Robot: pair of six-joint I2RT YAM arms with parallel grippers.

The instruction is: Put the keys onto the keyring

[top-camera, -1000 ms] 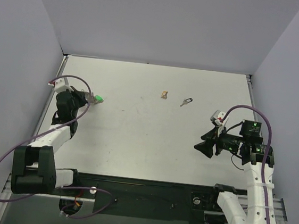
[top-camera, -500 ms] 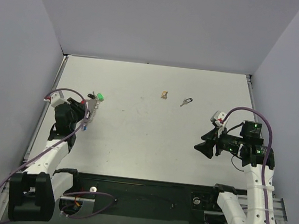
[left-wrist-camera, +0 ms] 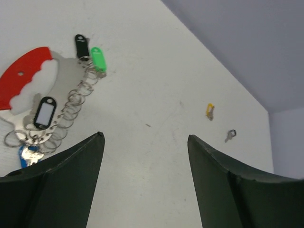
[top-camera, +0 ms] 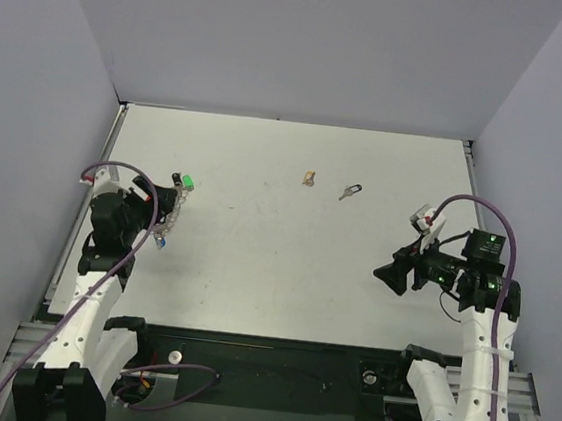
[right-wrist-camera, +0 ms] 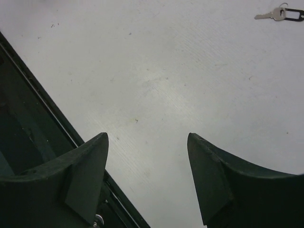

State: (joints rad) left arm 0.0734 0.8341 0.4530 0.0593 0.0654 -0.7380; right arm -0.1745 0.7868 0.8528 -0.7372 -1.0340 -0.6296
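Left gripper (left-wrist-camera: 145, 137) wide open, empty, near keyring (left-wrist-camera: 53, 95).

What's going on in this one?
Neither arm is holding anything. The left gripper hovers open by the keyring, which lies on the table at the left with its red, green, black and blue pieces spread out. The right gripper is open too, above bare table by the near edge. One loose black-headed key lies apart, mid-table, near a small yellow tag.
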